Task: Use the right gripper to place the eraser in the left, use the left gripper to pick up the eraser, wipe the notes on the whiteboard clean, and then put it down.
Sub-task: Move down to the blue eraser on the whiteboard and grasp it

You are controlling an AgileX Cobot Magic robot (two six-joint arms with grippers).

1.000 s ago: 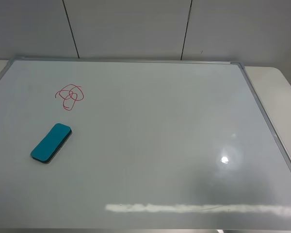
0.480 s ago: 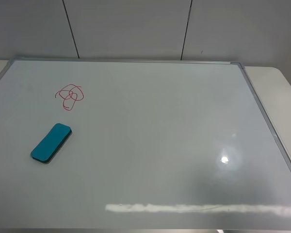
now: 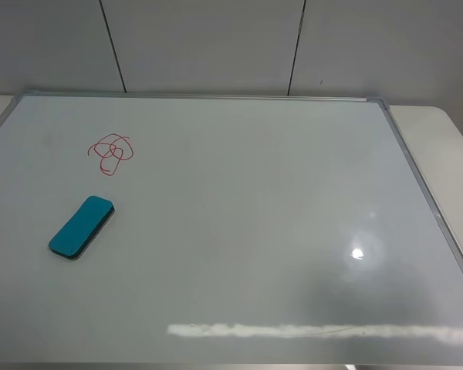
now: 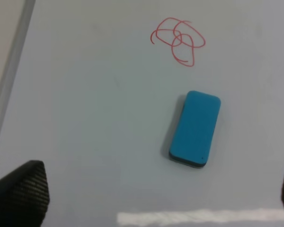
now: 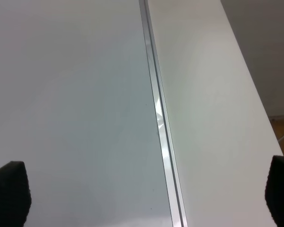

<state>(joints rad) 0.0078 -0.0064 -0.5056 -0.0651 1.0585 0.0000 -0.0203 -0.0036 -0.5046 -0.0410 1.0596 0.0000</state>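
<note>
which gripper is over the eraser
The left gripper: the teal eraser lies below it, while the right gripper hangs over the whiteboard frame edge.

eraser (image 4: 195,128) lying on whiteboard (image 4: 85,118) | notes (image 4: 178,40) near, apart | tool (image 4: 154,198) spread wide

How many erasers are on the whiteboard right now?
1. The eraser lies flat on the left part of the whiteboard, a little nearer the camera than the red notes. None seems hidden.
</note>
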